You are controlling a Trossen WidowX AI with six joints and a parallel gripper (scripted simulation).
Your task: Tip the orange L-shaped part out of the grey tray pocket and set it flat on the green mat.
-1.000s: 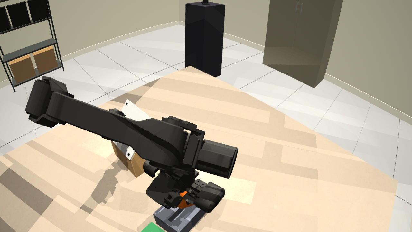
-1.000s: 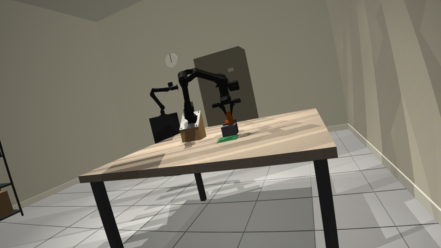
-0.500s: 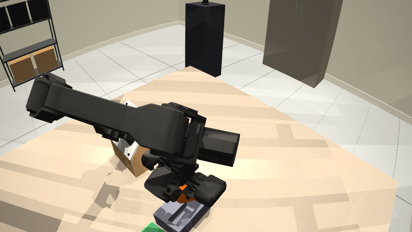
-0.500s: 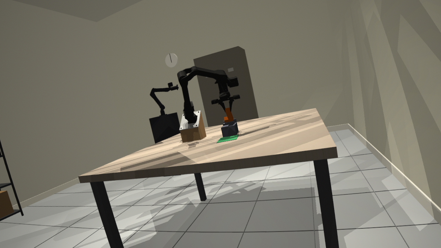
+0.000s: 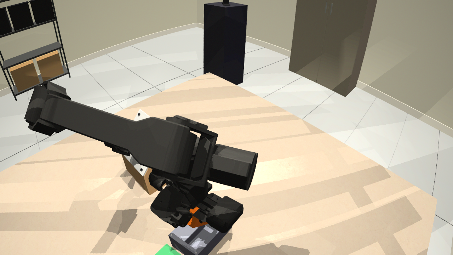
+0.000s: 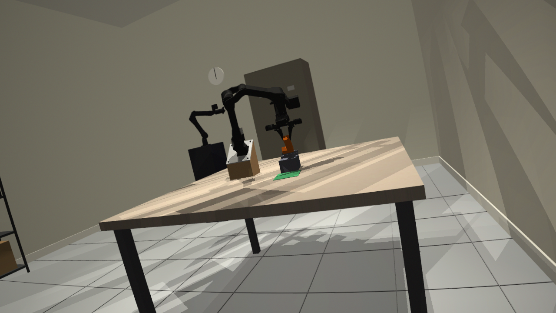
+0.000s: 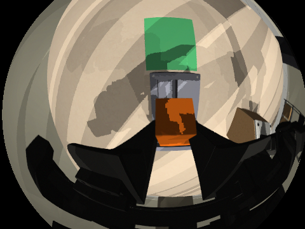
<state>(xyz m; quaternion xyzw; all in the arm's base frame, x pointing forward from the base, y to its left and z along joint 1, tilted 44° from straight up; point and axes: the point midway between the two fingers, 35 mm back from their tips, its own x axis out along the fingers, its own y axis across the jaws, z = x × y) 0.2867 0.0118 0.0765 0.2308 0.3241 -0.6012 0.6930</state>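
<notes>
My gripper (image 5: 198, 217) (image 6: 286, 138) (image 7: 172, 124) is shut on the upper end of the orange part (image 5: 196, 222) (image 6: 289, 146) (image 7: 176, 117), with one finger on each side. The part hangs steeply, close to upright, over the grey tray (image 5: 181, 245) (image 6: 289, 165) (image 7: 175, 76). Its L-shaped end is lowest and shows just above the tray's top in the exterior view; whether it touches the tray I cannot tell. The part of the pocket that shows in the wrist view is empty. The green mat (image 5: 166, 250) (image 6: 288, 175) (image 7: 168, 35) lies flat beside the tray, with nothing on it.
The arm's wooden base block (image 5: 135, 173) (image 6: 243, 170) (image 7: 244, 125) with its white top plate stands on the table (image 5: 285, 203) (image 6: 349, 174), to the tray's left in the exterior view. A second arm (image 6: 199, 125) stands on a dark pedestal behind the table.
</notes>
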